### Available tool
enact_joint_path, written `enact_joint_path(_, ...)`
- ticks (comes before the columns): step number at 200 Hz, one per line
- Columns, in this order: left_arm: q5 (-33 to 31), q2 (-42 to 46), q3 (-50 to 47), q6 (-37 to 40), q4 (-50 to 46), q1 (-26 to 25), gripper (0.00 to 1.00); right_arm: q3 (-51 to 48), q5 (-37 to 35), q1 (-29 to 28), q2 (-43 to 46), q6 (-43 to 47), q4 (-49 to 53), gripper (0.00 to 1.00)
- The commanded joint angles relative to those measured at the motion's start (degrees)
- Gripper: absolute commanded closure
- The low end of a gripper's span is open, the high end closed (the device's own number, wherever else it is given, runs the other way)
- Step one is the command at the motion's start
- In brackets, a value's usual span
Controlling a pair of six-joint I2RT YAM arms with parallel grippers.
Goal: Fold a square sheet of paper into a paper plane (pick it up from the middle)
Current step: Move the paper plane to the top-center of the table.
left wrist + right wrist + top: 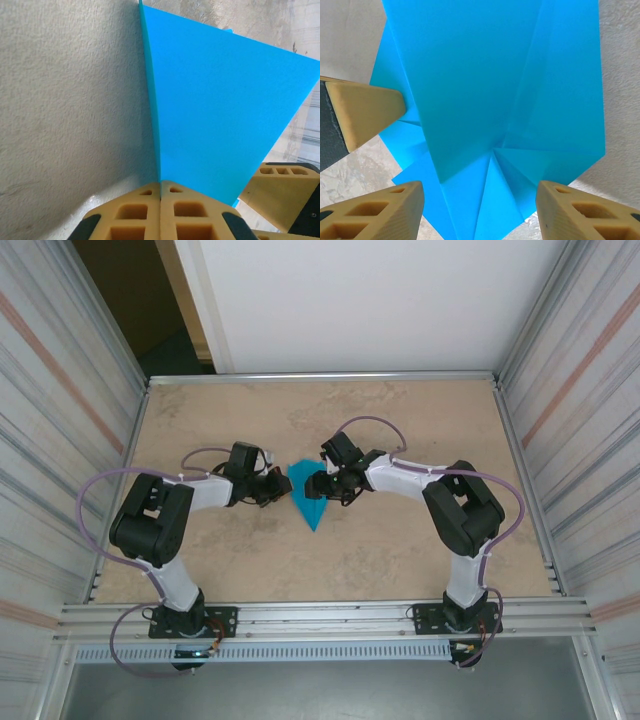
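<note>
While the paper plane [308, 496] lies mid-way across the table [420, 420], nose pointing near, I see my left gripper [160, 187] pinched tight on its left flap. My right gripper [480, 187] is partly open over its right edge.
</note>
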State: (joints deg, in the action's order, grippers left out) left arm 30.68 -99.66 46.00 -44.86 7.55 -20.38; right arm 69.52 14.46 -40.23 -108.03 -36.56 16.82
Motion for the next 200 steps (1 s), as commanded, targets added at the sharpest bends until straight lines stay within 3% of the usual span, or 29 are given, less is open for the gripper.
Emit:
enact_joint_path(1, 1.4, 0.0, 0.1, 0.7, 0.9, -0.5, 0.97, 0.8, -0.7, -0.2, -0.4, 1.6, 2.0, 0.41)
enact_joint_path(71, 1.6, 0.5, 0.3, 0.5, 0.8, -0.4, 0.97, 0.6, 6.8, -2.5, -0.8, -0.7, 1.4, 0.43)
enact_joint_path(140, 2.7, 1.4, 0.1, -0.3, 1.1, -0.4, 0.98, 2.9, 2.0, -4.0, -3.2, -1.8, 3.5, 0.50)
enact_joint_path(200, 3.5, 1.7, 0.4, -0.8, 1.3, -0.4, 0.97, 5.2, 0.3, -4.8, -4.7, -0.3, 5.1, 0.45)
